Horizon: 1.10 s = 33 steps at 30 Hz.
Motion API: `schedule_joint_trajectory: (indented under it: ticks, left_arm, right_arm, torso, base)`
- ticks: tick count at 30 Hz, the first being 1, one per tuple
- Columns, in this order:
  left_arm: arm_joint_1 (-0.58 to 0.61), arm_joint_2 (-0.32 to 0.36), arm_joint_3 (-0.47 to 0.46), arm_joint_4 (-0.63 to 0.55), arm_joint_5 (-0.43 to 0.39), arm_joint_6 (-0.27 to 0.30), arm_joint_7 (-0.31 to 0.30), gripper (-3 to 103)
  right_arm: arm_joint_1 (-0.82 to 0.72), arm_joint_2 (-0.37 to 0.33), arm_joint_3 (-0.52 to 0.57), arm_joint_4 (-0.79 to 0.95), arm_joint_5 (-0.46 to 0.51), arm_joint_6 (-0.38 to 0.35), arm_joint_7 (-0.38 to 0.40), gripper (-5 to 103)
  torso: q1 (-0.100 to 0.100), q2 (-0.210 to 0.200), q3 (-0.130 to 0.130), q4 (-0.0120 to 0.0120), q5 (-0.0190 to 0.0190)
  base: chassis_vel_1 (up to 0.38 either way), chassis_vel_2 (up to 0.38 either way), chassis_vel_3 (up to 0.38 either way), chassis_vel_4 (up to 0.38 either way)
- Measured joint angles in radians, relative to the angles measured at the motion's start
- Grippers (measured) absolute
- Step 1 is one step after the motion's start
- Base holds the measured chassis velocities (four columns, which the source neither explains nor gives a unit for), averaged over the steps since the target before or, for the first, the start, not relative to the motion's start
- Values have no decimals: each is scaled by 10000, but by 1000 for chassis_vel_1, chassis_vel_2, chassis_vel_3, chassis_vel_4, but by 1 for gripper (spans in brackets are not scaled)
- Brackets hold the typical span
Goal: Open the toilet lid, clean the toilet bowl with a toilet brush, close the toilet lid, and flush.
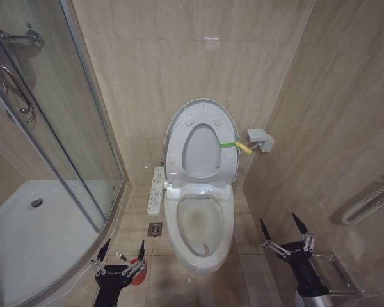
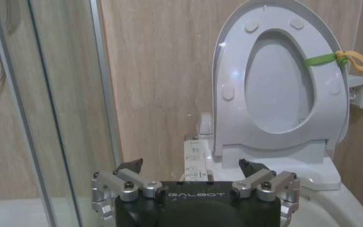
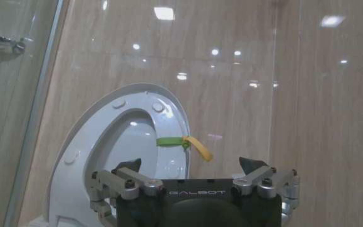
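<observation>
**Standing open: lid and seat raised, both grippers low and empty**

Standing upright against the tiled wall, the toilet lid (image 1: 200, 110) is raised with the seat ring (image 1: 201, 171) leaning on it, a green band (image 1: 226, 144) looped round the ring. Below, the toilet bowl (image 1: 201, 256) lies uncovered, its inside stained yellowish-brown. The left gripper (image 1: 122, 249) hangs low beside the bowl, jaws wide, holding nothing. The right gripper (image 1: 282, 226) hovers on the bowl's other side, jaws spread, empty.

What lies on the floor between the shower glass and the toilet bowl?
In the head view, a white control panel juts out beside the toilet bowl, with a square floor drain just below; a red round object and a small white-and-dark one also lie on the tile by the left gripper.
</observation>
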Motion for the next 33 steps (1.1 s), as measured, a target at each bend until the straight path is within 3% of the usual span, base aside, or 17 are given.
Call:
schedule_joint_trajectory:
  ticks: [33]
  left_arm:
    - [0,0,0,0,0,0,0,99]
  right_arm:
    - [82,-36,39,0,-171,-146,262,100]
  torso:
    - [0,0,0,0,0]
  base:
    - [0,0,0,0]
